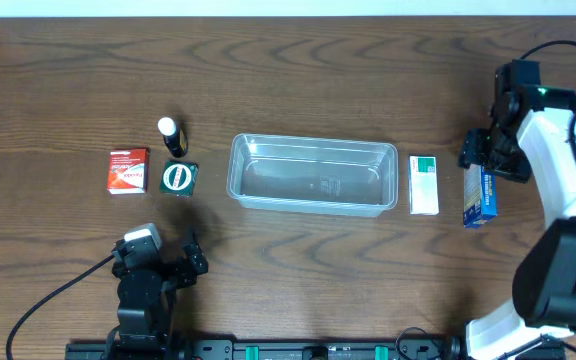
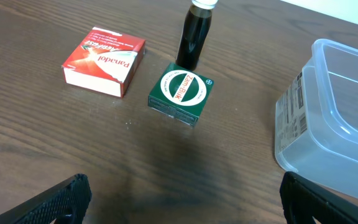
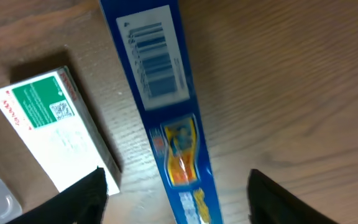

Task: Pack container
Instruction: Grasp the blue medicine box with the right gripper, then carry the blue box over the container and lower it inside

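Note:
The clear plastic container (image 1: 311,175) sits mid-table with nothing in it; its left end shows in the left wrist view (image 2: 328,118). My right gripper (image 1: 488,150) is open above the long blue box (image 1: 480,195), its fingers (image 3: 179,199) on either side of the box (image 3: 166,112) and apart from it. A white and green box (image 1: 424,184) lies between the container and the blue box, also in the right wrist view (image 3: 55,127). My left gripper (image 1: 173,262) is open and empty near the front edge, its fingertips (image 2: 182,196) low over bare wood.
Left of the container lie a red Panadol box (image 1: 127,170) (image 2: 104,59), a green square box with a round label (image 1: 179,178) (image 2: 182,93) and a small dark bottle with a white cap (image 1: 171,136) (image 2: 196,37).

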